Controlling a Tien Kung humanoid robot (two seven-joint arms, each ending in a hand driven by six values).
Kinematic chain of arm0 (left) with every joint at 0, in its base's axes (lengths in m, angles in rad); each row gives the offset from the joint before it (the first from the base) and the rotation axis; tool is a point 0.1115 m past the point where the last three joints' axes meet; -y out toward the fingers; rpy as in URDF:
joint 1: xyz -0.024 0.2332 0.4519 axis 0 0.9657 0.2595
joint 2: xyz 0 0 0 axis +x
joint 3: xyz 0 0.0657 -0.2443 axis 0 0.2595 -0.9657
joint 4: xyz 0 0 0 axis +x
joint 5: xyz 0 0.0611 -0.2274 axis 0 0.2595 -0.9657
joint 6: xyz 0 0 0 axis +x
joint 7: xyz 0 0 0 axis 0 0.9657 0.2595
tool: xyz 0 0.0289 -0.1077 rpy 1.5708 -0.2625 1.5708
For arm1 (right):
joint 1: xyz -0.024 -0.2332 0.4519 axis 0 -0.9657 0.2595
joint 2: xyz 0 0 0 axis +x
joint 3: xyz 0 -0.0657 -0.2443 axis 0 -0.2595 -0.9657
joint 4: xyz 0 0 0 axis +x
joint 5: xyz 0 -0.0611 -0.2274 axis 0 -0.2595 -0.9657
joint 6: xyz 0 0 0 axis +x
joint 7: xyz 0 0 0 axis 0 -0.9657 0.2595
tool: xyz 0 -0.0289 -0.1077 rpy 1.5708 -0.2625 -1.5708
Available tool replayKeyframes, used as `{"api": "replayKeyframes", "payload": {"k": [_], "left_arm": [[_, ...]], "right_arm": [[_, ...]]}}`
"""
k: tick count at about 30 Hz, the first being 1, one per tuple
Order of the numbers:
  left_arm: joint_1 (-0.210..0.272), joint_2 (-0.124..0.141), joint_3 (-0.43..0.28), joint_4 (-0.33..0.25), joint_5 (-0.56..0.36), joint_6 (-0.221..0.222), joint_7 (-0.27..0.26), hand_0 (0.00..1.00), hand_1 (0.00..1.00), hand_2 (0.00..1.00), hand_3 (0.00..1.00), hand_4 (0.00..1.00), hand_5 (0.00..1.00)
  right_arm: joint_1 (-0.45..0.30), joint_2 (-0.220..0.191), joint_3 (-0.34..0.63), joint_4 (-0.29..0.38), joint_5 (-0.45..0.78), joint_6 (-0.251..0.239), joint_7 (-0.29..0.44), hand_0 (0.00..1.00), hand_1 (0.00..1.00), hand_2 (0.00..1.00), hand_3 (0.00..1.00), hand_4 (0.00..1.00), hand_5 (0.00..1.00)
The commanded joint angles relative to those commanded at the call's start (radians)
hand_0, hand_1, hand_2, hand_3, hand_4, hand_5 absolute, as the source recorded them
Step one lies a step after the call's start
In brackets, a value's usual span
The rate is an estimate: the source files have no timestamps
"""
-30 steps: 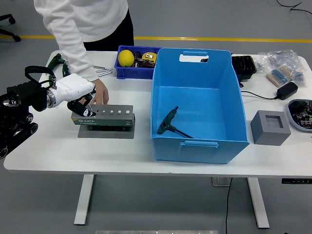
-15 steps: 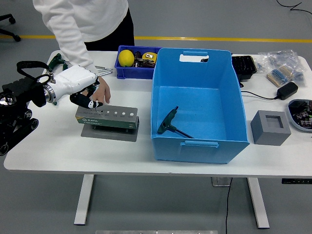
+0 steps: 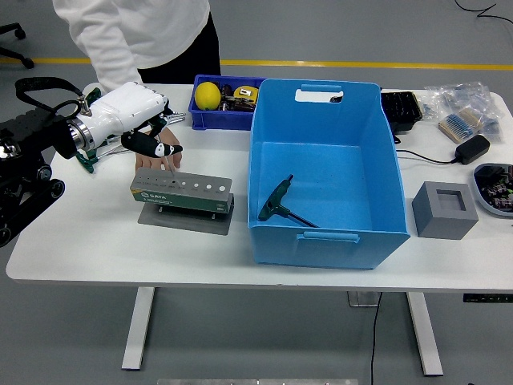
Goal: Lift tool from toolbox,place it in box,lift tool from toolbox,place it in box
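The robot's left hand [image 3: 140, 128] hovers just above and behind the green tool holder [image 3: 183, 192], fingers closed on a T-handle wrench. A person's hand [image 3: 160, 152] rests at the holder's rear left edge. Right of the holder, a black T-handle tool [image 3: 280, 203] lies inside the blue box [image 3: 321, 172].

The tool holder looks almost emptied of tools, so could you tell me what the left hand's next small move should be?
Probably lift the T-handle wrench clear of the tool holder: the left hand is closed on it, another T-handle wrench lies in the blue box, and a person's hand rests at the holder.
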Motion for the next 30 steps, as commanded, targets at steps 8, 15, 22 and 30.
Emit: {"api": "replayKeyframes", "payload": {"k": [8,15,22,30], "left_arm": [[-0.018,0.018,-0.128,-0.154,-0.016,-0.025,0.037,0.109,0.002,0.002,0.033,0.782,0.462],[-0.018,-0.046,-0.162,-0.275,-0.069,-0.006,0.067,0.109,0.002,0.002,0.032,0.779,0.465],[-0.008,-0.195,-0.007,-0.234,-0.123,0.001,0.07,0.111,0.002,0.004,0.035,0.775,0.468],[0.001,-0.34,0.165,-0.088,-0.198,0.037,0.083,0.194,0.047,0.124,0.245,0.778,0.439]], "right_arm": [[0.0,-0.001,0.003,0.0,-0.006,0.0,-0.002,0.702,0.688,0.732,0.597,0.83,0.724],[-0.004,0.0,0.008,-0.001,-0.012,0.0,-0.004,0.702,0.688,0.732,0.597,0.831,0.724],[-0.004,0.003,0.017,0.0,-0.031,-0.001,-0.009,0.704,0.689,0.732,0.597,0.831,0.724],[0.003,-0.001,0.02,0.002,-0.04,-0.002,-0.01,0.706,0.69,0.732,0.597,0.83,0.724]]}}
